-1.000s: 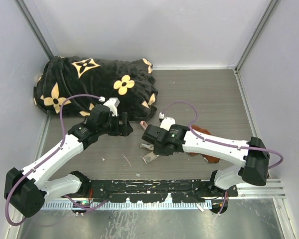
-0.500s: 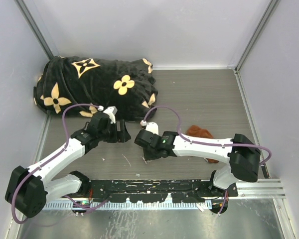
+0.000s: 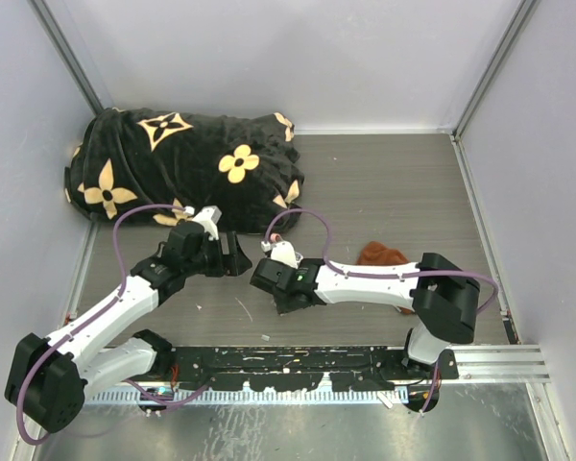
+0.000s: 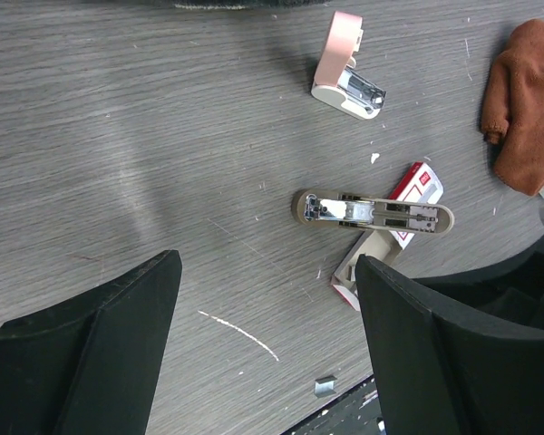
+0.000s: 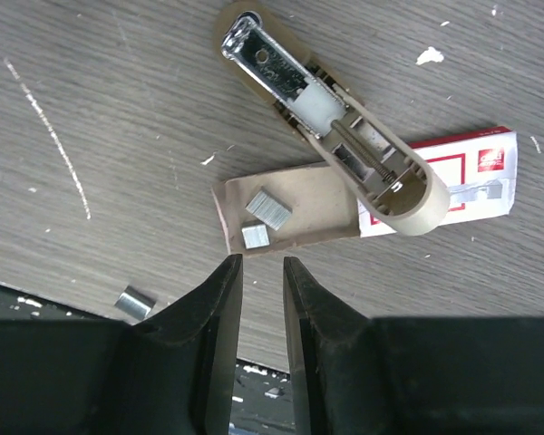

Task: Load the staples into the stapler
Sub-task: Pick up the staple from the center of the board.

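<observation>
There are two staplers: a pale pink and white one alone at the top of the left wrist view, and a long beige one with a metal inner part resting across the staples' box. That white box with its red label has its tray pulled out, and two short silvery strips of staples lie in the tray. My right gripper hovers just short of the tray's edge, jaws a narrow gap apart and empty. My left gripper stands wide open over bare table.
A loose staple clump lies near the table's front edge. A rust-brown cloth sits to the right. A black blanket with yellow flowers fills the back left. Grey walls enclose the table.
My right arm has swung left and nearer, now covering the box and beige stapler in the top view; its jaws have parted a little. The left arm has drawn back slightly.
</observation>
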Controlling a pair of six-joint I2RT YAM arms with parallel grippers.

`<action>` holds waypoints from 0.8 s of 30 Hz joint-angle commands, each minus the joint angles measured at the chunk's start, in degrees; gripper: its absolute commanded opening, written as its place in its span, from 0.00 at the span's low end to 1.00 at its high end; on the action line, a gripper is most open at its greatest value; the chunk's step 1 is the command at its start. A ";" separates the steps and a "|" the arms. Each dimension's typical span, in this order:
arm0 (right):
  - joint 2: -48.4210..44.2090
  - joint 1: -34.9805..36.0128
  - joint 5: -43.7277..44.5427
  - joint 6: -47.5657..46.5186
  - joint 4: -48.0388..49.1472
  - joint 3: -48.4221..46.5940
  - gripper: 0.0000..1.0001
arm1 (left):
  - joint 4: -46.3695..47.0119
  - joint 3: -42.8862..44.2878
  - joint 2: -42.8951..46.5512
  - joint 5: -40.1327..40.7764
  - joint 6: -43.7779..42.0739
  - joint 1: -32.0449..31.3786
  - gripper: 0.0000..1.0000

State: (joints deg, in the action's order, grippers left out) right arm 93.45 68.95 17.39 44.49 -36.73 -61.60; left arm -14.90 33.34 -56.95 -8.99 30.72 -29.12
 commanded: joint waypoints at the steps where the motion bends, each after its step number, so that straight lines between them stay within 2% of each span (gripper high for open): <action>1: 0.58 -0.16 4.10 2.19 0.39 -1.31 0.31 | 3.89 0.03 0.40 -1.18 0.10 0.38 0.80; 16: 2.54 -0.39 2.31 -8.66 6.85 0.90 0.32 | 2.79 -0.13 0.06 -1.94 0.18 0.45 0.80; 24: 2.06 -0.80 1.55 -10.03 7.18 1.61 0.33 | 2.84 -0.14 -1.30 -4.12 0.36 0.42 0.77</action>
State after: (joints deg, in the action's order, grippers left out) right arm 96.79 68.38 18.98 35.97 -31.05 -60.12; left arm -14.59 33.17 -57.87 -11.20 30.74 -29.06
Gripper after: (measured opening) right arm 0.328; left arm 0.779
